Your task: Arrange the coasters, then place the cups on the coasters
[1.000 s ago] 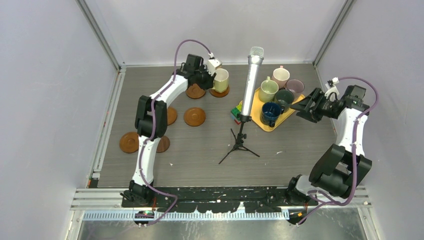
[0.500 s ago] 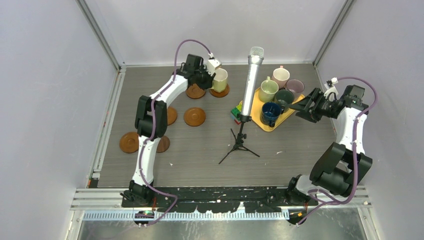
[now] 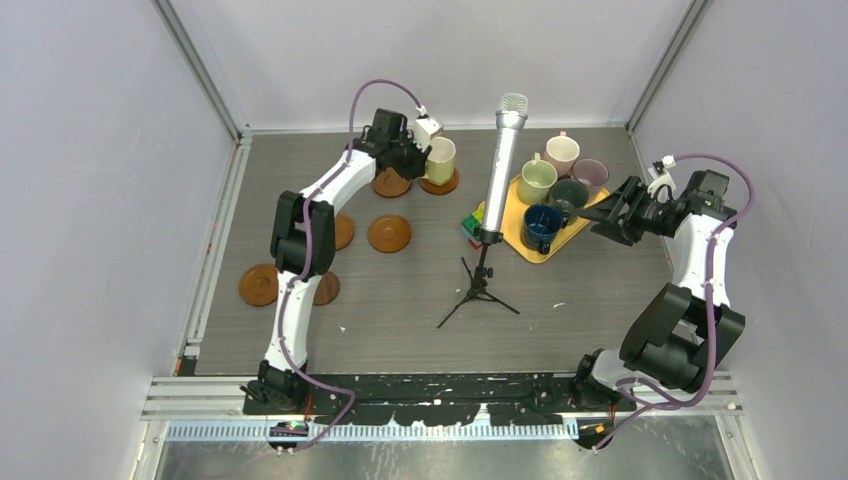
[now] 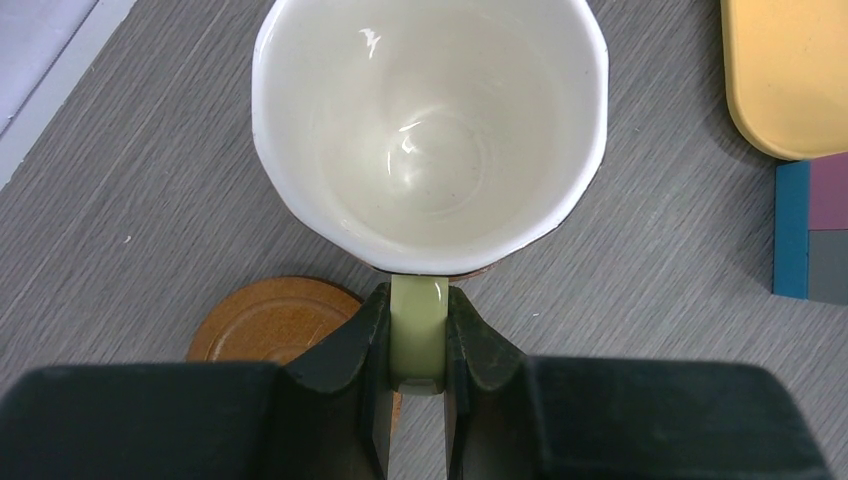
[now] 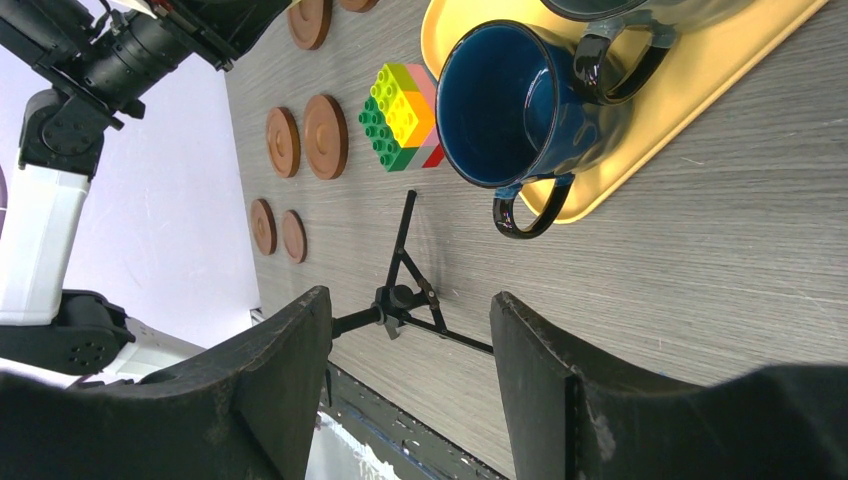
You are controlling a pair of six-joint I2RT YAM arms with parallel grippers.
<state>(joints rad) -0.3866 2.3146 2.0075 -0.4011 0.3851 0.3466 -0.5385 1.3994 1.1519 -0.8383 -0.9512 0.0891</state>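
Observation:
My left gripper (image 3: 427,153) (image 4: 418,340) is shut on the handle of the cream-yellow cup (image 3: 441,159) (image 4: 430,130). This cup stands upright over a coaster (image 3: 439,186) at the back of the table. Another coaster (image 3: 391,184) (image 4: 265,320) lies just left of it. Several more coasters (image 3: 389,233) (image 5: 325,135) lie further left and nearer. On the yellow tray (image 3: 520,240) (image 5: 700,100) stand the dark blue cup (image 3: 541,226) (image 5: 510,100), dark grey-green cup (image 3: 570,195), pale green cup (image 3: 536,182), mauve cup (image 3: 590,174) and pink cup (image 3: 561,153). My right gripper (image 3: 605,222) (image 5: 410,320) is open and empty, right of the tray.
A silver microphone (image 3: 503,160) on a black tripod (image 3: 478,290) (image 5: 405,290) stands mid-table between the coasters and the tray. A coloured brick block (image 3: 470,225) (image 5: 402,118) sits by the tray's left edge. Grey walls close in the table on three sides.
The right arm has stayed practically still. The left gripper and the cup it holds have not visibly moved.

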